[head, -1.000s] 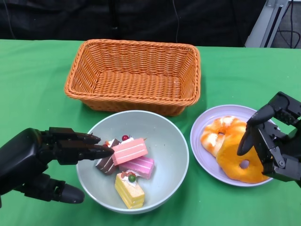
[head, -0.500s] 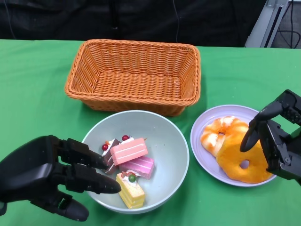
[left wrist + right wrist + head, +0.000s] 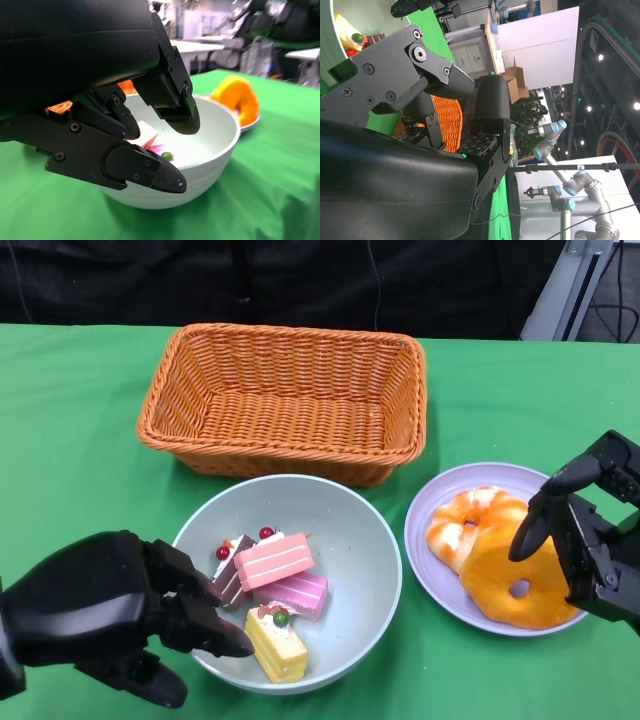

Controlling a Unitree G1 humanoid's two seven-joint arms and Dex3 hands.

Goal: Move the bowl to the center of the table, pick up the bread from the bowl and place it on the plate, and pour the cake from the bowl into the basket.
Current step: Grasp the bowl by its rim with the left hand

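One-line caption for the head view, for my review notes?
Left robot hand reaches over the near rim of the cake-filled bowl; bread sits on the plate, basket behind.

Left hand (image 3: 110,615): glossy rounded black shell, blunt black fingers. Right hand (image 3: 585,540): angular black plates, visible screws.

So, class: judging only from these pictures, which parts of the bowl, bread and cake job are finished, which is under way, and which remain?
Done: the bowl sits mid-table before the basket, and the bread lies on the plate. Under way: the left hand reaches over the bowl's near rim; a firm grip cannot be confirmed. The right hand hovers nearly closed by the plate. Left: the cake slices are in the bowl, the basket unfilled.
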